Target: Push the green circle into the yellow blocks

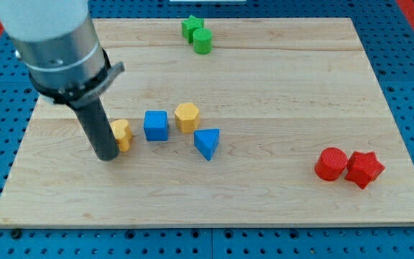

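Camera view: my tip (107,156), a bare rod grasping nothing, is touching the yellow block (122,134) at left. Yellow hexagon (187,116) is sitting beyond the blue cube (156,125). Green circle (203,41) is resting near the top edge, well apart, touching the green star (190,27).

green circle (203,41) | yellow blocks (187,116) (122,134) | blue cube (156,125) | red pair (331,164) (right) | pale wooden board (279,93)

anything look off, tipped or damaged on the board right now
Nothing looks damaged or spilled. One oddity: my tip sits against the left yellow block, far from the green circle at the view's top, beside the green star.
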